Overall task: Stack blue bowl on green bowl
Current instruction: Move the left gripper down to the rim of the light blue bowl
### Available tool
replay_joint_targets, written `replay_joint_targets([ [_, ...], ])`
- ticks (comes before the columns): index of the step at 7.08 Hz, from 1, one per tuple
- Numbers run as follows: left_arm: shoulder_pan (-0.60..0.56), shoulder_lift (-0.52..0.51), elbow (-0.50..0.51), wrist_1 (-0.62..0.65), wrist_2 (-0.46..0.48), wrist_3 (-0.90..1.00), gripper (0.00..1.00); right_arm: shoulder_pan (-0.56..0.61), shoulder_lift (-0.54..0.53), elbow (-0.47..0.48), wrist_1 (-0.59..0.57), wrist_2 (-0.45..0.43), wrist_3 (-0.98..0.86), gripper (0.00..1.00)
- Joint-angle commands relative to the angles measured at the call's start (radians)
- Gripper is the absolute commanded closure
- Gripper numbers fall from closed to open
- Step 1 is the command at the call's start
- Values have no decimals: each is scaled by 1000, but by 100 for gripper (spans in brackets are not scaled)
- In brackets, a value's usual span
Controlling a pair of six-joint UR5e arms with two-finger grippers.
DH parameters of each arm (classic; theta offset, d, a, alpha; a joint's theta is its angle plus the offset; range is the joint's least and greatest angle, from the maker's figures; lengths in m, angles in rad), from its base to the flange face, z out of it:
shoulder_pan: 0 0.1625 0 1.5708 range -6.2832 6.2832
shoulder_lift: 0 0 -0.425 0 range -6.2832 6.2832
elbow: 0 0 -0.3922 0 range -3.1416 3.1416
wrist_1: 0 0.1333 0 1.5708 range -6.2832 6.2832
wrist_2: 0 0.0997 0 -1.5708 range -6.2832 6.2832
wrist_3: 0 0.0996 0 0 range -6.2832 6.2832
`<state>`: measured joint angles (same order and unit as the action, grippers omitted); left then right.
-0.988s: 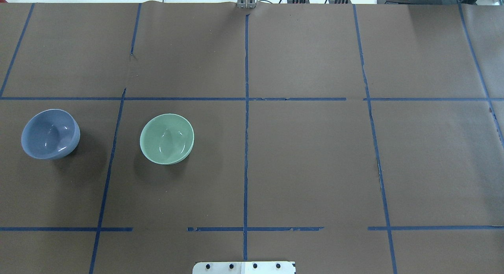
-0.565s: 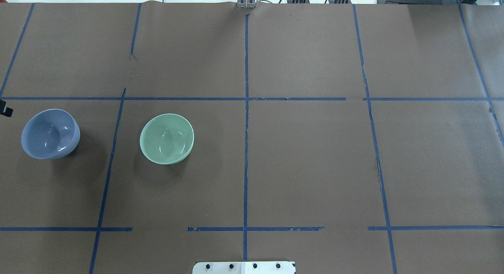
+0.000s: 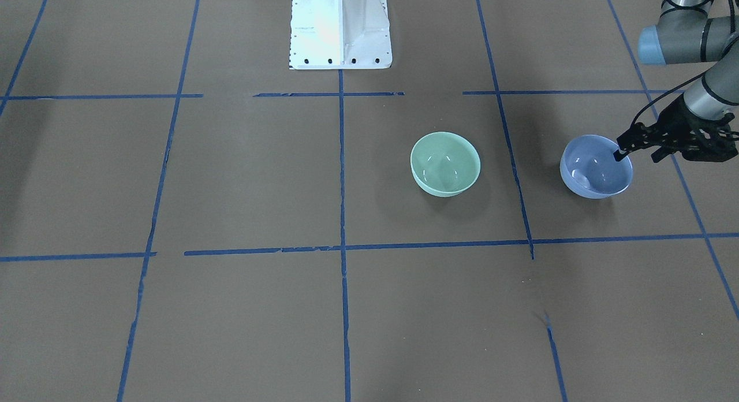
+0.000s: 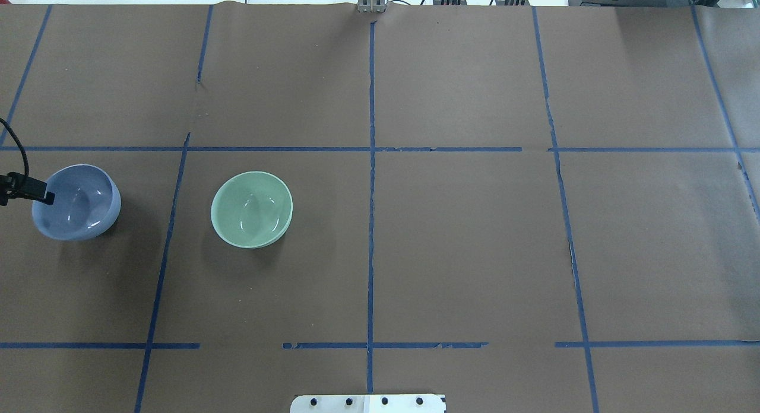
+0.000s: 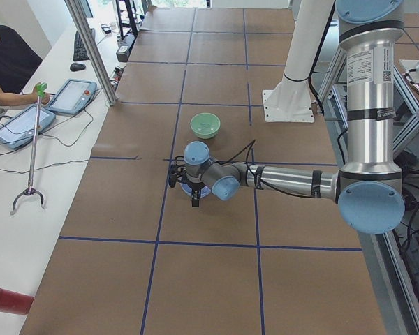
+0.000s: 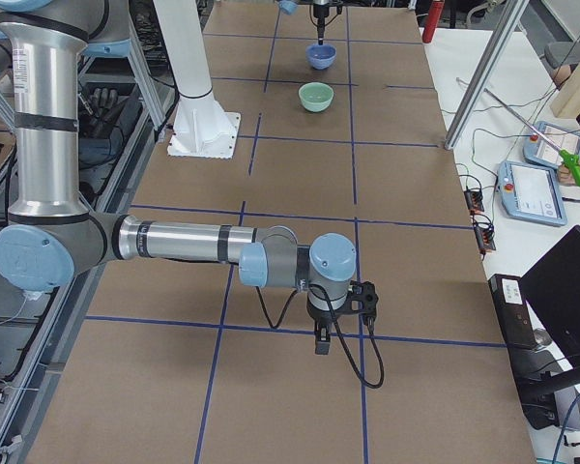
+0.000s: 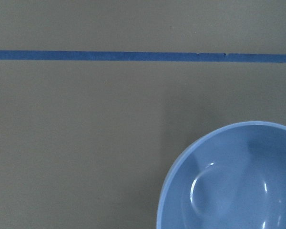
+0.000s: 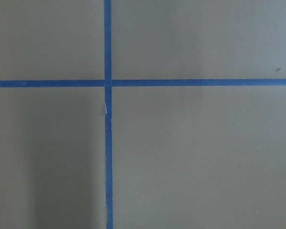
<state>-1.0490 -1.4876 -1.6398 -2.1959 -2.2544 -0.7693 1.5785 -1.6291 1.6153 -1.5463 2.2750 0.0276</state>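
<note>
The blue bowl (image 4: 77, 206) stands upright at the table's left; it also shows in the front view (image 3: 594, 174) and the left wrist view (image 7: 238, 186). The green bowl (image 4: 252, 209) stands upright beside it, apart, toward the middle, and shows in the front view (image 3: 445, 162) too. My left gripper (image 3: 636, 157) is open at the blue bowl's outer rim, with one fingertip (image 4: 43, 195) over the rim and the other outside it. It holds nothing. My right gripper (image 6: 340, 314) hangs over bare table far from both bowls; it is open.
The white robot base plate (image 3: 340, 32) sits at the table's near-robot edge. Blue tape lines (image 4: 371, 181) divide the brown table cover. An operators' bench with tablets (image 5: 28, 122) runs along the far side.
My left gripper has come in from the left edge of the overhead view and reached the blue bowl's outer rim. Both bowls have stayed in place.
</note>
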Motion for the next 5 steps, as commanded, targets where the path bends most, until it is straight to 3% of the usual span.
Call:
replay_joint_targets([
  [1,37,-23,40,-19,18,-41,22,0,0,0,0,0,0,0],
  [2,37,-23,41,-19,18,-36,47,0,0,0,-2,0,0,0],
  [5,34,-14,32,-21,21,-21,100,0,0,0,0,0,0,0],
])
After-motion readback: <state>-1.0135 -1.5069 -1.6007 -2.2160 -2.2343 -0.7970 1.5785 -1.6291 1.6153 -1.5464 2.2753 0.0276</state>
